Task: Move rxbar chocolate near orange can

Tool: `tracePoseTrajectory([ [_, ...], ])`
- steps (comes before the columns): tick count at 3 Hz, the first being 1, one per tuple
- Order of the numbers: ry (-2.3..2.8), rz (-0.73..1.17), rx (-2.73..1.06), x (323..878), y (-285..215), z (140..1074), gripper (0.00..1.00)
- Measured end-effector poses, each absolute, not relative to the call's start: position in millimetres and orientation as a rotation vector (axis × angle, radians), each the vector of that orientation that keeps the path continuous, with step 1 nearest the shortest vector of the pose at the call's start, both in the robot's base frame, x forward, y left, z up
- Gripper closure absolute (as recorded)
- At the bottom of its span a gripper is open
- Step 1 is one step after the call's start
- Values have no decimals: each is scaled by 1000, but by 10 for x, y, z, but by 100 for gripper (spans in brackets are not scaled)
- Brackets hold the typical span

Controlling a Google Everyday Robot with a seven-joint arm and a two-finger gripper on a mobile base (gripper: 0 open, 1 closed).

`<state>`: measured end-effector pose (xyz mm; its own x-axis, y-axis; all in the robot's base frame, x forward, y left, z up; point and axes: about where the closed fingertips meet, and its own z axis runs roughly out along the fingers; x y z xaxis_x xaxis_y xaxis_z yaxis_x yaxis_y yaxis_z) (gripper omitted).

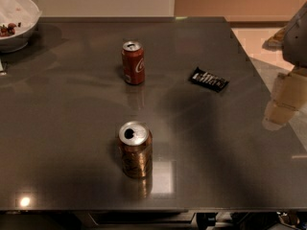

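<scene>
Camera view. A dark grey glossy table [57,128] fills most of the frame. Landmark: the orange can [135,149]. It stands upright near the front edge, a little left of centre, with its silver top and dark mouth hole facing up. The rxbar [208,79] lies flat on the table behind and to the right of the orange can, well apart from it. Its black wrapper has the white lettering up, and its long axis is slightly skewed, with the right end lower in the frame. The red can [133,62] stands upright almost straight behind the orange can, well apart. It is at about the same depth as the rxbar, not touching it. A white bowl [21,13] sits far behind and left of the orange can at the back corner, cut by the frame edge, with a few dark reddish bits inside. The gripper [280,104] is at the frame's right side, right of the orange can and somewhat behind it, over the table's right edge. It is apart from the rxbar and touches no item. Gripper state: cannot tell. A grey arm section [298,37] sits above it. A pale square reflection lies just right of the orange can's base, and a bright spot shows front-left.
</scene>
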<state>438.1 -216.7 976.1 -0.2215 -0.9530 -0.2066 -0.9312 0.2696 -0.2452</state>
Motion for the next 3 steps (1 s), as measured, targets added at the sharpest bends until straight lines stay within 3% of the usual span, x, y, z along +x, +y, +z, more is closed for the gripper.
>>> tracePoseTrajectory([
  [1,2230,-97,-1722,4430,-2162,9771,0],
  [3,2233,-21,-1668,5103,-2148,9524,0],
])
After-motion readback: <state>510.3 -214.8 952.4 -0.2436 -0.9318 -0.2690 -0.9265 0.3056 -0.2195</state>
